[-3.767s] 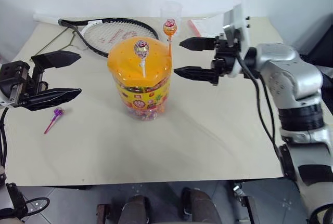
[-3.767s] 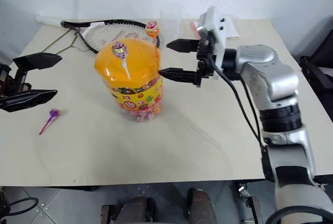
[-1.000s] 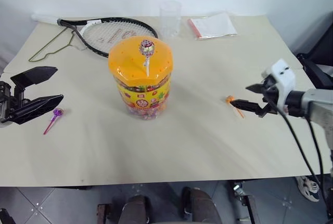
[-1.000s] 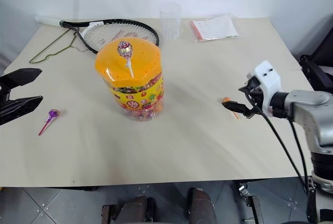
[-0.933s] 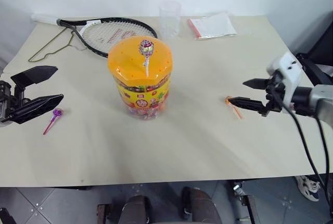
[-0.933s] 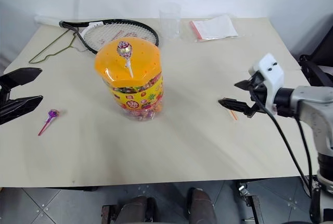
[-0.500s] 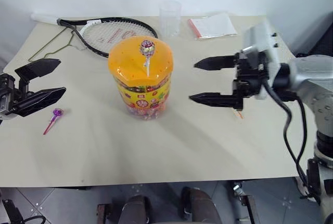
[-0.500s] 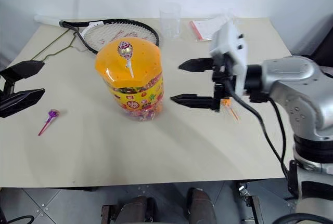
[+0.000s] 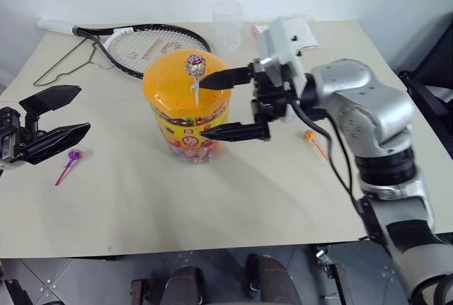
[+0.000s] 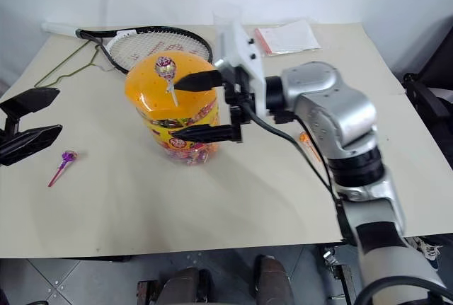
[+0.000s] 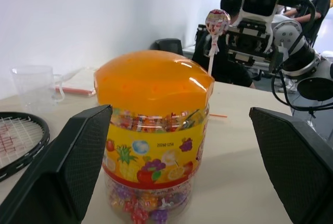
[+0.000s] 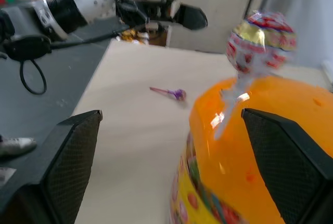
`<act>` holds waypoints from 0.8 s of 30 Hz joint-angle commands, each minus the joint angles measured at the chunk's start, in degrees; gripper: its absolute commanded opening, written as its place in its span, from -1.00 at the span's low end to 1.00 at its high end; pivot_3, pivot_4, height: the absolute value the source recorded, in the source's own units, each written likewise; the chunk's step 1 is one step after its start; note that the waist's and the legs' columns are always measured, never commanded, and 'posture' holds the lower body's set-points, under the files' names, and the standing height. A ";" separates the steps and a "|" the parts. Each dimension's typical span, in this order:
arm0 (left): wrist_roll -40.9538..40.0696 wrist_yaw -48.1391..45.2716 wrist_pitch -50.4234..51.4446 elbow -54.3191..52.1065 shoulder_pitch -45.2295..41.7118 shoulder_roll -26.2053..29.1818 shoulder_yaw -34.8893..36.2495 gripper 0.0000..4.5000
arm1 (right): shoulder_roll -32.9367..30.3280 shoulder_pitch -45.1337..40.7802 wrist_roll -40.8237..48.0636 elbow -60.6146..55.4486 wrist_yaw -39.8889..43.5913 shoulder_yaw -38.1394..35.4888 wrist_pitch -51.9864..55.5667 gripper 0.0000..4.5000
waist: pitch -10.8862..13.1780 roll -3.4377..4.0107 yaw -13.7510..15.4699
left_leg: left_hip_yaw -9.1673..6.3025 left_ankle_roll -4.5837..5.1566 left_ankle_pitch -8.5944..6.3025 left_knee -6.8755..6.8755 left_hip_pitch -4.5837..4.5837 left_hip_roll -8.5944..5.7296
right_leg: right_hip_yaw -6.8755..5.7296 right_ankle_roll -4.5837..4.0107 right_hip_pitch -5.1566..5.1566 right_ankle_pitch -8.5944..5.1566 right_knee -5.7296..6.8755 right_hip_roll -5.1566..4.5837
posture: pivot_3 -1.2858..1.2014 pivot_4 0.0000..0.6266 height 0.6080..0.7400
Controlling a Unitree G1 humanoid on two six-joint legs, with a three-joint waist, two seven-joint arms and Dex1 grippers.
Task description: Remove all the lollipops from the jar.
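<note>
jar (image 9: 187,110): sitting mid-table, a bit left of centre, orange lid on, with one white-stick lollipop (image 9: 194,66) poking up out of the lid.
right gripper (image 9: 228,104): hanging wide open and empty, one finger over the lid beside that lollipop, the other down along the jar's near-right side.
left gripper (image 9: 62,115): hovering open and empty off the table's left edge, well apart from the jar.
loose lollipops: purple one (image 9: 67,163) lying near the left gripper; orange one (image 9: 313,141) lying right of the jar, partly behind the right arm.
open room: the near half of the table (image 9: 212,213) is sitting bare; the far edge is carrying a racket (image 9: 152,42), a clear cup (image 9: 228,22) and a packet (image 10: 287,36).
wrist views: the left one is showing people seated in the background.
</note>
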 commanded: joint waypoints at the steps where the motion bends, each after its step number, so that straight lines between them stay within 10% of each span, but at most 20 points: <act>1: -2.14 1.10 -0.10 -3.00 1.01 0.09 3.02 1.00 | 1.74 -3.03 -1.09 2.46 1.28 -0.29 -2.77 0.99 | 0.00 0.00 0.01 | 0.00 0.00 0.00 0.00 0.00 0.00 | 0.01 0.00 0.00 0.00 0.00 0.00 | 0.03 -0.52 1.00; 6: -3.00 1.95 -0.18 -4.32 2.10 -0.38 3.49 1.00 | 4.30 -5.27 -1.59 6.66 2.91 -1.21 -5.31 0.74 | -0.01 -0.02 0.26 | 0.00 0.00 0.00 0.00 0.00 -0.02 | 0.01 0.00 0.00 0.00 -0.01 -0.02 | 0.03 -0.52 1.00; 17: -3.91 2.43 -0.87 -4.52 1.76 -0.72 3.12 1.00 | 5.19 -7.26 -2.53 9.78 2.74 -2.60 -6.44 -0.95 | -0.01 -0.02 0.15 | 0.00 0.00 0.00 0.00 0.00 -0.01 | 0.01 0.00 0.00 0.00 -0.02 -0.01 | 0.03 -0.52 1.00; 24: -3.79 0.26 -0.93 -2.44 -0.08 0.32 1.75 1.00 | 5.41 -12.24 -4.65 16.53 1.78 -4.58 -10.30 -1.00 | -0.01 -0.02 0.08 | 0.01 0.00 0.00 -0.01 0.00 -0.01 | 0.01 0.00 0.00 0.00 -0.01 -0.01 | 0.03 -0.52 1.00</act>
